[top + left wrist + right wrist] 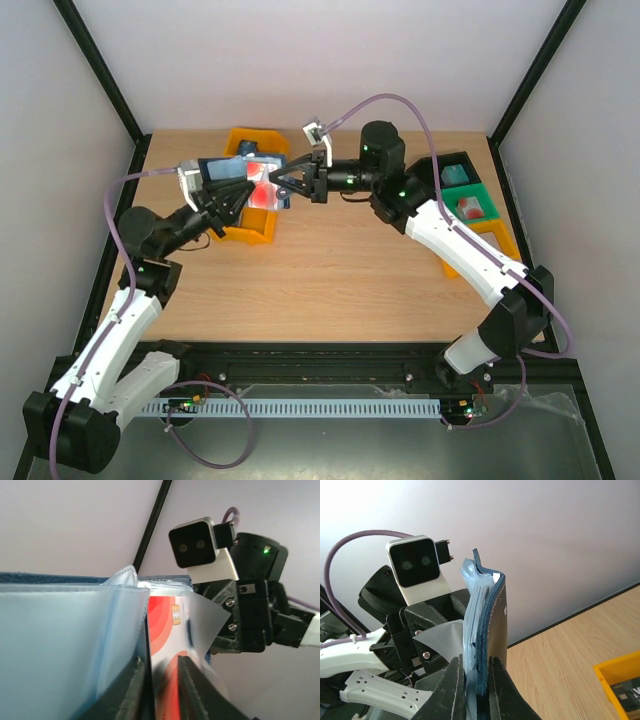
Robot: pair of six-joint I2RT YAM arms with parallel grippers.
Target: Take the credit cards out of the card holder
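The wooden table fills the middle of the overhead view. Both arms reach to its upper left, where their grippers meet nose to nose in the air above the yellow bin. A green bin stands well apart at the right edge. Between the grippers hangs the card holder, folded open. In the right wrist view it stands on edge, and the right gripper is clamped on the bottom of its dark cover. In the left wrist view its pale blue plastic sleeves fill the left half of the frame. A red card with a gold chip stands partly out of a sleeve at centre, its long axis running straight up from the left gripper. That gripper's jaws straddle the card's lower end, standing narrow. I cannot tell whether the pads are already pressing on it. The left arm is the one placed to draw the card out. The pull would run back along the card's length, toward the lower left of the overhead view, where the bin rim lies far below the fingers.
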